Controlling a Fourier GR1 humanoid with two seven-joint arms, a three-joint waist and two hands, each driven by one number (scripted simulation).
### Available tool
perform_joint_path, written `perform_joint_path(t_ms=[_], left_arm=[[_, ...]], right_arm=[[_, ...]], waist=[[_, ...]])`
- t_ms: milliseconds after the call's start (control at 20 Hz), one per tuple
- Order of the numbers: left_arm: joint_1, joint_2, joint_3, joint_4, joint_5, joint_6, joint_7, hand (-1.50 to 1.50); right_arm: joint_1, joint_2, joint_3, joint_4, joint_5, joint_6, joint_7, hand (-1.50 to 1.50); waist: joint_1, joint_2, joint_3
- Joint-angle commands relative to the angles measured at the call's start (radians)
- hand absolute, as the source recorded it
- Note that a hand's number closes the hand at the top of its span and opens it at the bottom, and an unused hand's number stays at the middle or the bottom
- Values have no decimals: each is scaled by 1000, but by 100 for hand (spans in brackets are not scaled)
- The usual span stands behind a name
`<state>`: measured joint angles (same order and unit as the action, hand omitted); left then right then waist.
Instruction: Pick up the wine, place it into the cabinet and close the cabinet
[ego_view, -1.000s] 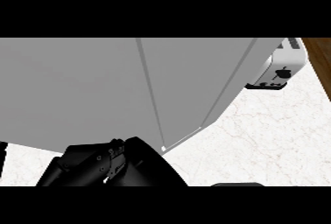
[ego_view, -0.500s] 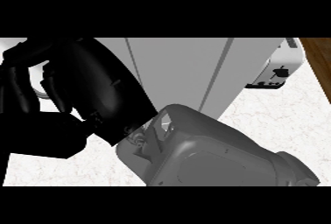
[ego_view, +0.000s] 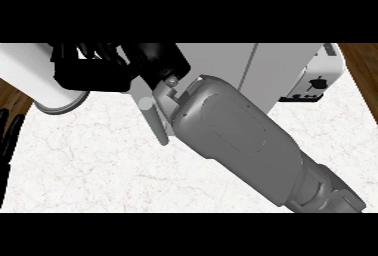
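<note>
Right hand (ego_view: 111, 67) raised against cabinet (ego_view: 244, 65), forearm diagonal

The right forearm (ego_view: 244, 145) rises from the lower right edge toward the upper left. Its black right hand (ego_view: 111, 67) is at the top, fingers curled. Left-hand fingertips (ego_view: 9, 131) show at the left edge.

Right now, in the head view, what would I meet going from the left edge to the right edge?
left hand → white cylinder → right hand → grey cabinet → toaster
</note>
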<state>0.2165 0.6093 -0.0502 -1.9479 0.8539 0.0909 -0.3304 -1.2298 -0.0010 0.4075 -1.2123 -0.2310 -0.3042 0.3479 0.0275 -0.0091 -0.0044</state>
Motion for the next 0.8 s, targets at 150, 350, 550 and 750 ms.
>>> perform_joint_path(t_ms=[150, 350, 550, 750], left_arm=[[25, 4, 10, -39, -21, -9, 37, -150], [-16, -21, 13, 6, -23, -28, 10, -150], [0, -31, -8, -47, -31, 11, 37, -150], [-29, -25, 5, -36, -28, 21, 56, -150]], right_arm=[[-10, -14, -76, 208, 23, 45, -120, 150], [0, -80, -91, 239, 33, 94, -167, 150], [42, -104, -73, 265, 68, 100, -222, 150], [24, -120, -89, 263, 62, 120, -214, 150]], waist=[[4, 15, 4], [-1, 22, 3], [9, 24, 3], [-1, 22, 3]])
